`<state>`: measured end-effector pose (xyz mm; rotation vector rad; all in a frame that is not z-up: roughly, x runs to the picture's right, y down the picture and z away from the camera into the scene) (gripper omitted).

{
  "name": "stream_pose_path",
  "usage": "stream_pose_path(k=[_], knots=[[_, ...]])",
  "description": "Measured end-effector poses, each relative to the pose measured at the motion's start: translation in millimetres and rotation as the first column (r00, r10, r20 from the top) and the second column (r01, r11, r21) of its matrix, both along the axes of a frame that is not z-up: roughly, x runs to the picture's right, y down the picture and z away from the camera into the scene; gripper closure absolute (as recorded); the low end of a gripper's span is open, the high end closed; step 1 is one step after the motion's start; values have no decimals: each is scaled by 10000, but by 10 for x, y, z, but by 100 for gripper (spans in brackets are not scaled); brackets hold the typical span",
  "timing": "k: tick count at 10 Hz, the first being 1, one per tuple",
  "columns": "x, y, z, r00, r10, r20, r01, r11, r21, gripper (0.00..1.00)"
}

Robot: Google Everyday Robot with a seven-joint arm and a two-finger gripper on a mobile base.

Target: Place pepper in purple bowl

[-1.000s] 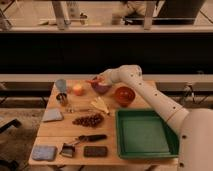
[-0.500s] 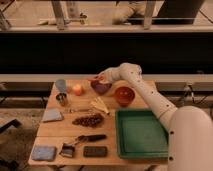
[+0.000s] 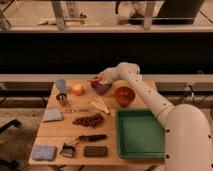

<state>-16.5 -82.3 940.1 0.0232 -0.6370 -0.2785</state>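
Watching the camera view, I see my gripper [image 3: 98,79] has edged from a second ago toward the desk's [image 3: 111,131] far edge, now directly above the purple bowl [image 3: 101,87]. The pepper [image 3: 95,80] is being let go, just over the rim. Right of it waits the orange-red bowl [image 3: 124,95].

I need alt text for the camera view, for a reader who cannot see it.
The robot's gripper is at the far edge of the purple bowl, with the red pepper at its tip. An orange-red bowl sits right of it, a green tray nearer, on a wooden table.
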Motion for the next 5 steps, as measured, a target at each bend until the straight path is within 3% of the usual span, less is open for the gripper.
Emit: stream_pose_path(k=[4,5], knots=[[6,7,2,9997,160,-205,-159,9999,46,25],[14,6,1,9994,216,-286,-216,9998,17,20]])
